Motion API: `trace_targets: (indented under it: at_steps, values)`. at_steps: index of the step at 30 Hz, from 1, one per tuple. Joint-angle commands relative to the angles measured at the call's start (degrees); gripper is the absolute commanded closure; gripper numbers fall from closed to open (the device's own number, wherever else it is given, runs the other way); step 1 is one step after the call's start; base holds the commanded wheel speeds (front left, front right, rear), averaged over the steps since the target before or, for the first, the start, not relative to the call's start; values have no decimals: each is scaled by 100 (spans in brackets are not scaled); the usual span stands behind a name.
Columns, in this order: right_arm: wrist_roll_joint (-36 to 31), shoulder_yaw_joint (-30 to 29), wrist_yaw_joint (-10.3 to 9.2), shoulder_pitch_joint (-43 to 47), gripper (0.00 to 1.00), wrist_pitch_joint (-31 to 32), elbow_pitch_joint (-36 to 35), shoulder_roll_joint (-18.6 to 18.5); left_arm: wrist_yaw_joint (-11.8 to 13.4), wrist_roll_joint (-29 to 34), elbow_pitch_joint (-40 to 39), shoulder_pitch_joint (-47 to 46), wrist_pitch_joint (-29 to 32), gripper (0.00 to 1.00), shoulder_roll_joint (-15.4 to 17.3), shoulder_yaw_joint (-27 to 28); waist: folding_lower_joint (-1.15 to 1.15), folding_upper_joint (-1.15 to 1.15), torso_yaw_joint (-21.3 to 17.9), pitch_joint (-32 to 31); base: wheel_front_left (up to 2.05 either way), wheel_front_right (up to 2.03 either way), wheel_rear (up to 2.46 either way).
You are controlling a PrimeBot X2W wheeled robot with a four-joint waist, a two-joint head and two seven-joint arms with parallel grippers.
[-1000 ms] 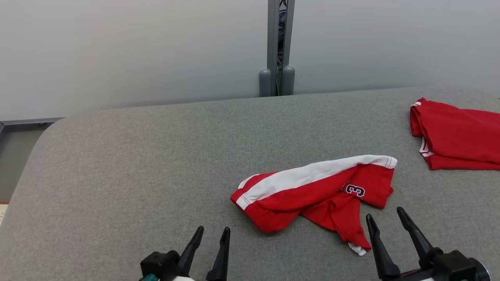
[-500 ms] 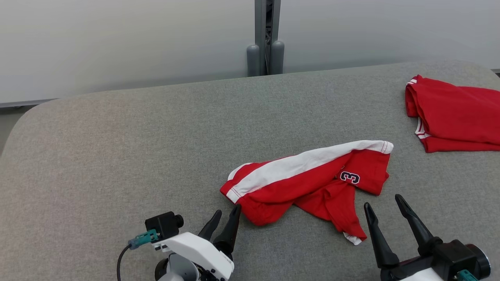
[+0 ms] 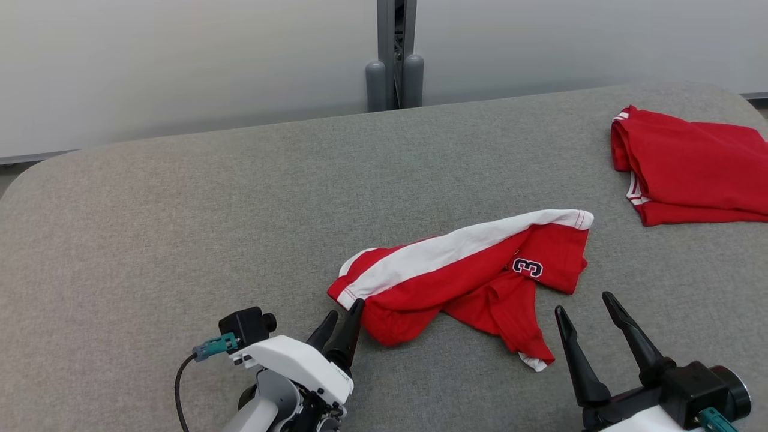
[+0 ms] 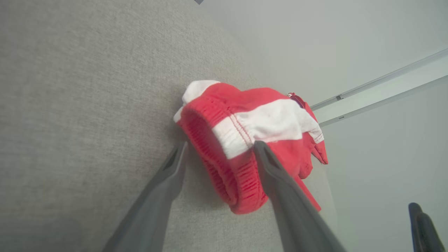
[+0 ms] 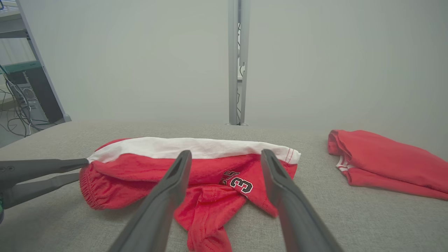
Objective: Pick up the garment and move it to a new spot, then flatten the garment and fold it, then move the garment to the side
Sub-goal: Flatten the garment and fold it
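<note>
head view: crumpled red shorts (image 3: pixel 456 282) with a white side stripe and a navy "3" print (image 3: pixel 528 267) lie on the grey fabric-topped table (image 3: pixel 180 228).
shorts' shape: bunched up. the waistband end points left, and one leg trails toward the near right with a white hem at its tip.
left hand (image 3: pixel 346 308): at the shorts' left end, fingers spread, not closed on the cloth.
left wrist view: the ribbed elastic waistband sits between the two fingers. one fingertip (image 4: pixel 260 148) lies against the white stripe; the other (image 4: pixel 180 154) is low by the table, just beside the waistband.
right hand (image 3: pixel 583 302): on the near side of the shorts' right part, fingers spread wide, holding nothing. from the head view it is apart from the cloth.
right wrist view: the two fingers frame the "3" print and the trailing leg. the left hand's tips show at the shorts' left end.
folded red garment (image 3: pixel 690 165): well apart from the shorts, to their far right, with white trim along its left edge.
grey upright post (image 3: pixel 394 54): beyond the shorts, behind the table's far edge, against a pale wall.
</note>
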Motion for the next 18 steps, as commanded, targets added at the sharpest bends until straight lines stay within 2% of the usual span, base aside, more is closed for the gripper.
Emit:
trace_targets:
  at_steps: [1, 4, 5, 6, 7, 8, 9, 10, 13, 18]
  values:
    - [-2, 2, -2, -35, 0, -27, 20, -48, -36, -29, 19, -122, -2, 5, 23, -11, 0, 0, -25, -6, 0, 0, 0]
    - [13, 20, -2, -59, 0, -27, 5, -73, -82, -27, 159, -228, -95, 14, 26, -95, 0, 0, -107, -10, 0, 0, 0]
    - [13, 20, -2, -59, 0, -27, 5, -73, -82, -27, 159, -228, -95, 14, 26, -95, 0, 0, -107, -10, 0, 0, 0]
    - [17, 19, -2, -62, 0, -27, 3, -81, -97, -33, 191, -250, -123, 21, 26, -116, 0, 0, -124, -10, 0, 0, 0]
    - [23, 18, -2, -61, 0, -28, -1, -92, -102, -49, 221, -269, -176, 33, 26, -127, 0, 0, -137, -11, 0, 0, 0]
    - [26, 20, -2, -57, 0, -28, -5, -100, -106, -22, 256, -306, -224, 52, 26, -140, 0, 0, -149, -13, 0, 0, 0]
    - [30, 19, -2, -53, 0, -28, -8, -108, -113, 2, 292, -333, -268, 80, 26, -159, 0, 0, -161, -14, 0, 0, 0]
    - [32, 10, -2, -49, 0, -27, -11, -113, -93, 24, 336, -357, -338, 100, 26, -149, 0, 0, -167, -16, 0, 0, 0]
    - [28, -15, -2, -19, 0, -28, -12, -116, -40, 82, 480, -432, -446, 100, 26, -176, 0, 0, -170, -30, 0, 0, 0]
    - [9, -11, -2, 22, 0, -27, 21, -87, -105, 446, 537, -525, -651, 100, 149, -344, 0, 0, -123, -62, 0, 0, 0]
